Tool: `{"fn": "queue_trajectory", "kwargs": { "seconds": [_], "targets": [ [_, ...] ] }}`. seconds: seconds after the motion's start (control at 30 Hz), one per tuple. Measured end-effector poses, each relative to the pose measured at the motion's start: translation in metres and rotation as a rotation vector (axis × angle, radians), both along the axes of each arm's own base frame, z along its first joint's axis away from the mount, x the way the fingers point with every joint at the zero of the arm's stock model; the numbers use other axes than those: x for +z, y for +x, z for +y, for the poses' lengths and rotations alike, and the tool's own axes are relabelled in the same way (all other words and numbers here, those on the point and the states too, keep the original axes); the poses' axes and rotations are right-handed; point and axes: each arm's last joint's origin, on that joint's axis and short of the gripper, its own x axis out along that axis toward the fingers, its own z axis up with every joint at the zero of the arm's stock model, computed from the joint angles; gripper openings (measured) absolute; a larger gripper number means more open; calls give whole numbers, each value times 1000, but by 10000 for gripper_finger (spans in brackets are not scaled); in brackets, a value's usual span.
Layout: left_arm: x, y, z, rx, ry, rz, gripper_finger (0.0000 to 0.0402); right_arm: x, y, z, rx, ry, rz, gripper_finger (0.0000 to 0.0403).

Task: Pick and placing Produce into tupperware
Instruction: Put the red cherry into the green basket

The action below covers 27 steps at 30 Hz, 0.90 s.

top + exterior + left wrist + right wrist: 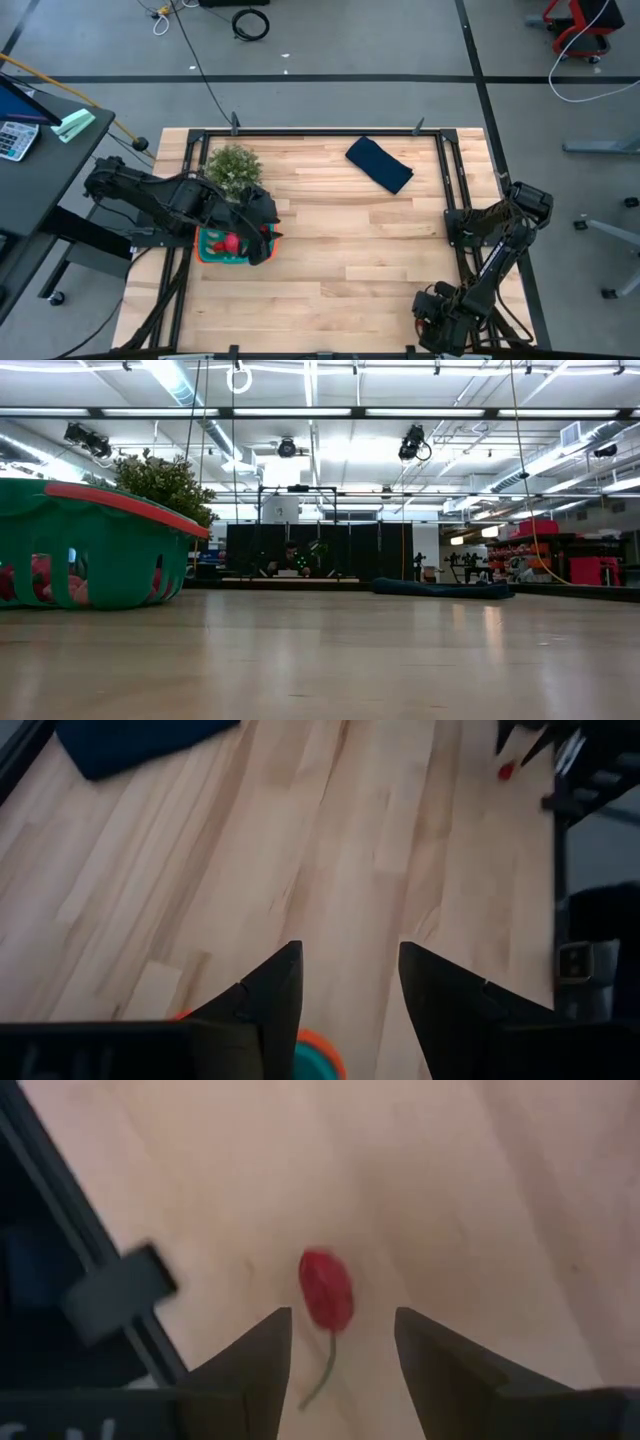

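Produce run: left tool over the tub, right tool over a stray chili

Checking in from the remote station. On the overhead feed I see the left tool parked right over the teal tupperware, which sits near the left edge of the bench, just beside the bushy plant. Something red, a piece of produce, pokes out of the tub under the arm. From the left wrist cam the fingers are spread with nothing between them, and the orange rim of the tupperware peeks up between their bases. The folded blue cloth lies at the far side of the bench, well apart from everything else.

Table-level cam shows the tupperware close up on the left, with pink and red pieces visible through the slots in its wall, so a good bunch is already in there. The plant rises behind it.

The right tool is down at the near right corner of the bench. Its wrist cam shows a small red pepper with a thin green stem lying on the wood just ahead of the spread fingers, not touching them.
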Motion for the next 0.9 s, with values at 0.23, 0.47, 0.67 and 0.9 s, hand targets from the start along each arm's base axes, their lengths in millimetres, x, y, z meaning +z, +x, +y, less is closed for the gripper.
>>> {"fn": "queue_trajectory", "kwargs": {
  "seconds": [0.23, 0.47, 0.67, 0.9],
  "targets": [
    [-6, 7, -2, -14, 20, 18, 173, -1, -1, -1, 6, -6, 2, 183],
    [-8, 9, -3, -14, 23, 29, 175, -13, -4, -8, 4, -15, -5, 153],
    [-8, 9, -3, -14, 23, 28, 174, -16, -6, -12, 3, -28, -4, 114],
    [-8, 9, -3, -12, 23, 27, 170, -17, -6, -13, 19, -61, -32, 45]
  ]
}}
